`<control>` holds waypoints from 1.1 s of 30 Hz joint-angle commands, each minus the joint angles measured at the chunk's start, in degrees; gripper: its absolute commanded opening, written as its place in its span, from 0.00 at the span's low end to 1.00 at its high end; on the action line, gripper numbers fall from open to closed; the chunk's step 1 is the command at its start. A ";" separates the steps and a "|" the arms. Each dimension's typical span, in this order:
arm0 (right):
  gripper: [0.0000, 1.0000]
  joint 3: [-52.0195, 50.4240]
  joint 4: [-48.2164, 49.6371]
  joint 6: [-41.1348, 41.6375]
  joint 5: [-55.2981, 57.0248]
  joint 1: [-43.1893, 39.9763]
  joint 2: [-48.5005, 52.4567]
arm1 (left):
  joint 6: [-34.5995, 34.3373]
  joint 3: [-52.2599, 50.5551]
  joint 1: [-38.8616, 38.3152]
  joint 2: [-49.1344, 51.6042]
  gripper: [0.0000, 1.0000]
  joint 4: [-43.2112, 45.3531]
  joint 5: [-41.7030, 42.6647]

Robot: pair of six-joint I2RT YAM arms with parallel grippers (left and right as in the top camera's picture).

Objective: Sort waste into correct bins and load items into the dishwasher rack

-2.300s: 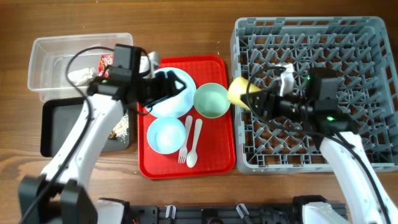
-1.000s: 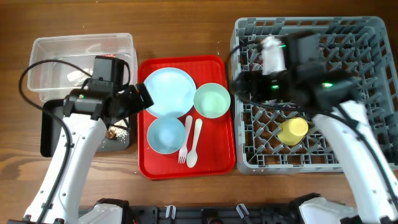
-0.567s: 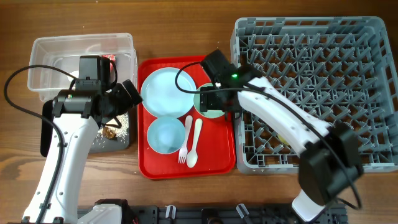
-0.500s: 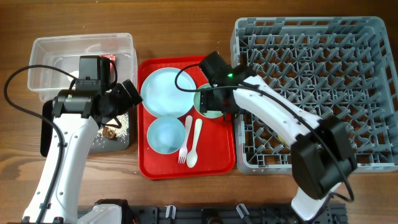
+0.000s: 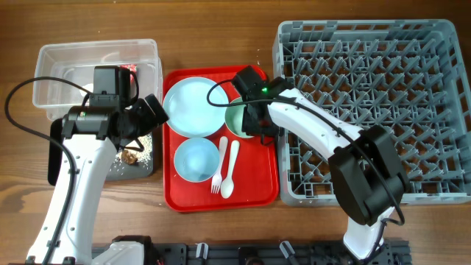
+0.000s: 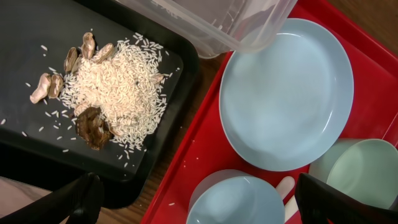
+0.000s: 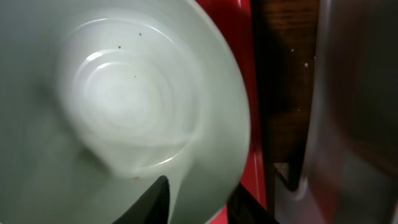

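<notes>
My right gripper (image 5: 254,121) reaches across the red tray, and its fingers (image 7: 199,202) are closing over the rim of the pale green bowl (image 5: 237,125) (image 7: 124,106), one finger inside and one outside. My left gripper (image 5: 151,112) (image 6: 205,202) is open and empty, above the gap between the black tray (image 5: 55,158) and the red tray. The light blue plate (image 5: 190,107) (image 6: 286,99), light blue bowl (image 5: 196,159) (image 6: 236,199), fork (image 5: 218,165) and spoon (image 5: 230,169) lie on the red tray. Food scraps (image 6: 118,87) lie in the black tray. The red wrapper (image 5: 126,68) is in the clear tub (image 5: 59,59). I see no yellow cup.
The grey dishwasher rack (image 5: 368,96) fills the right side, its left wall just beside the red serving tray (image 5: 257,191). The clear tub's corner (image 6: 249,25) overhangs the black tray (image 6: 37,50). My right arm spans from the rack's front to the bowl.
My right arm carried the yellow cup to the rack, then swung left to the pale green bowl and began closing on its rim. My left arm drew back from the plate towards the black tray.
</notes>
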 commanded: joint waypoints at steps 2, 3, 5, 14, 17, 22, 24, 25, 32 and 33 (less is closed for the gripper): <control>0.22 -0.11 0.02 2.86 1.64 -0.17 0.66 | -0.98 0.15 0.26 -0.79 1.00 -0.04 -0.96; 0.18 -0.15 0.04 3.82 1.97 -0.17 0.66 | -0.98 0.15 0.26 -0.79 1.00 -0.04 -0.96; 0.12 -0.15 0.20 4.72 2.56 -0.17 0.66 | -0.98 0.15 0.26 -0.79 1.00 -0.04 -0.96; 0.04 0.94 1.84 2.19 7.87 -1.09 -4.04 | -0.98 0.15 0.26 -0.79 1.00 -0.02 -0.94; 0.04 3.80 3.65 -5.66 8.09 -3.37 -10.45 | -0.98 0.15 0.26 -0.79 1.00 0.02 -0.94; 0.04 4.90 10.84 -19.26 14.58 -9.79 -19.93 | -0.98 0.15 0.26 -0.79 1.00 0.04 -0.96; 0.04 4.87 13.88 -26.23 21.59 -13.03 -21.62 | -0.98 0.15 0.26 -0.79 1.00 0.04 -0.96; 0.04 4.90 15.37 -29.05 26.27 -14.21 -21.73 | -0.98 0.15 0.28 -0.79 1.00 0.07 -0.94; 0.04 4.61 28.98 -57.88 50.14 -20.41 -20.00 | -0.98 0.15 0.26 -0.79 1.00 0.66 -0.94; 0.04 4.61 30.14 -59.60 50.71 -21.27 -19.56 | -0.98 0.15 0.26 -0.79 1.00 0.66 -0.94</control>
